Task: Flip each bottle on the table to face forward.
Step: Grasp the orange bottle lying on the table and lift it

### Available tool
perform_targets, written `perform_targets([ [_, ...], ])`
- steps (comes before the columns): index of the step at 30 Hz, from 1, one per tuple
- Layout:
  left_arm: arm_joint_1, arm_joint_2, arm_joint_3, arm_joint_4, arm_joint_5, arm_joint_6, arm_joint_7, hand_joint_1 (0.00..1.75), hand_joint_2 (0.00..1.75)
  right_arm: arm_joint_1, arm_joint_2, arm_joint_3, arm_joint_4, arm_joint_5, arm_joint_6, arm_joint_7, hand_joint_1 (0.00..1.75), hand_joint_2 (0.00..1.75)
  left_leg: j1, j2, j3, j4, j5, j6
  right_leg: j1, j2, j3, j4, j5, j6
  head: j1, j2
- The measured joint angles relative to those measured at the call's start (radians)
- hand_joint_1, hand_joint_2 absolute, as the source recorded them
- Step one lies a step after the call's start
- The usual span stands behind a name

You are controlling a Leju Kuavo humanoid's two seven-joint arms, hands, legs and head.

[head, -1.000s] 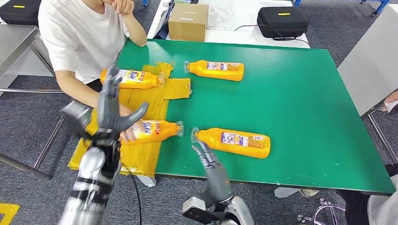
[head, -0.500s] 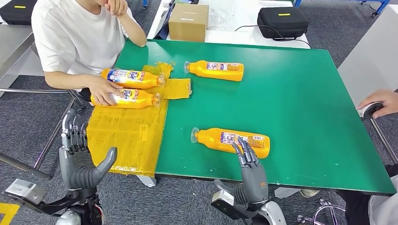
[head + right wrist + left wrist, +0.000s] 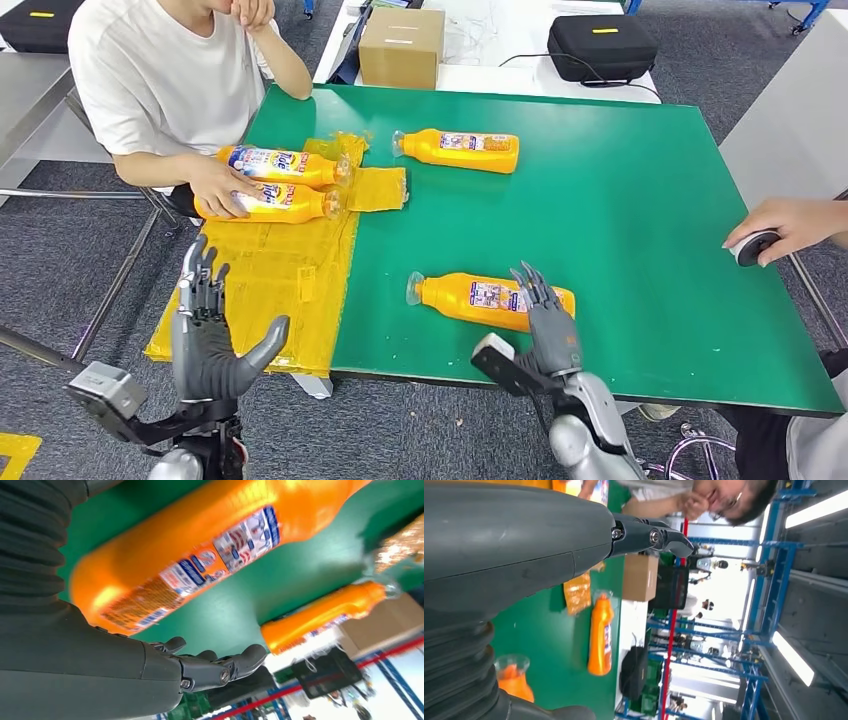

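Several orange bottles lie on their sides on the green table [image 3: 640, 210]. The near bottle [image 3: 480, 298] lies close to the front edge, back label up, cap pointing left. My right hand [image 3: 548, 322] hovers over its base end with fingers spread, holding nothing; the right wrist view shows this bottle [image 3: 200, 560] just beyond the fingers [image 3: 220, 667]. My left hand [image 3: 210, 335] is raised and open off the table's front left corner. A far bottle [image 3: 462, 150] lies mid-table. Two more bottles [image 3: 282, 163] [image 3: 275, 204] lie on the yellow sheet [image 3: 275, 285].
A person in a white shirt [image 3: 160, 80] sits at the table's left, one hand [image 3: 222, 188] on the nearer left bottle. Another person's hand [image 3: 790, 225] rests at the right edge. A cardboard box [image 3: 402, 45] and black case [image 3: 602, 45] stand behind the table.
My left hand moved away from above the left bottle and pulled back off the table. The person laid that bottle beside the other one. My right hand moved right along the near bottle to its base.
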State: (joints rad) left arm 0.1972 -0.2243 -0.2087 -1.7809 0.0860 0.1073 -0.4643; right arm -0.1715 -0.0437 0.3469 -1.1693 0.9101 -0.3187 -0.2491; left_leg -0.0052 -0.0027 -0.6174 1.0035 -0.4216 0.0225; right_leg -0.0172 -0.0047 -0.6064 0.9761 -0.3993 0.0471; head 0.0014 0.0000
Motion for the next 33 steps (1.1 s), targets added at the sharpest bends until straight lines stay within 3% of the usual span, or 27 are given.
perform_targets([
  [8, -0.035, 0.000, -0.029, 0.055, -0.098, 0.105, 0.093, 0.00, 1.75, -0.190, 0.041, 0.033, 0.244, 0.018, 0.034, 0.056, 0.00, 1.75, 0.000, 0.000, 0.000, 0.000, 0.001, 0.000, 0.000, 0.000, 0.000, 0.000, 0.000, 0.000, 0.000, 0.000],
  [19, -0.051, 0.001, -0.033, 0.114, -0.139, 0.161, 0.184, 0.00, 1.75, -0.319, 0.067, 0.098, 0.429, 0.080, 0.130, 0.172, 0.00, 1.75, 0.000, 0.000, 0.000, 0.000, 0.000, 0.000, 0.000, 0.000, 0.000, 0.000, 0.000, 0.000, 0.000, 0.000],
  [27, -0.046, 0.005, -0.022, 0.115, -0.140, 0.164, 0.192, 0.00, 1.75, -0.362, 0.067, 0.138, 0.495, 0.103, 0.163, 0.202, 0.00, 1.75, 0.000, 0.000, 0.001, 0.000, 0.000, 0.000, 0.000, 0.000, 0.001, 0.000, 0.000, 0.000, 0.000, 0.000],
  [33, -0.018, 0.005, -0.011, 0.093, -0.169, 0.153, 0.208, 0.00, 1.75, -0.355, 0.043, 0.184, 0.489, 0.201, 0.154, 0.333, 0.00, 1.75, 0.000, -0.001, 0.004, 0.000, 0.000, 0.000, 0.000, 0.000, 0.003, 0.000, 0.000, 0.000, 0.000, 0.000],
])
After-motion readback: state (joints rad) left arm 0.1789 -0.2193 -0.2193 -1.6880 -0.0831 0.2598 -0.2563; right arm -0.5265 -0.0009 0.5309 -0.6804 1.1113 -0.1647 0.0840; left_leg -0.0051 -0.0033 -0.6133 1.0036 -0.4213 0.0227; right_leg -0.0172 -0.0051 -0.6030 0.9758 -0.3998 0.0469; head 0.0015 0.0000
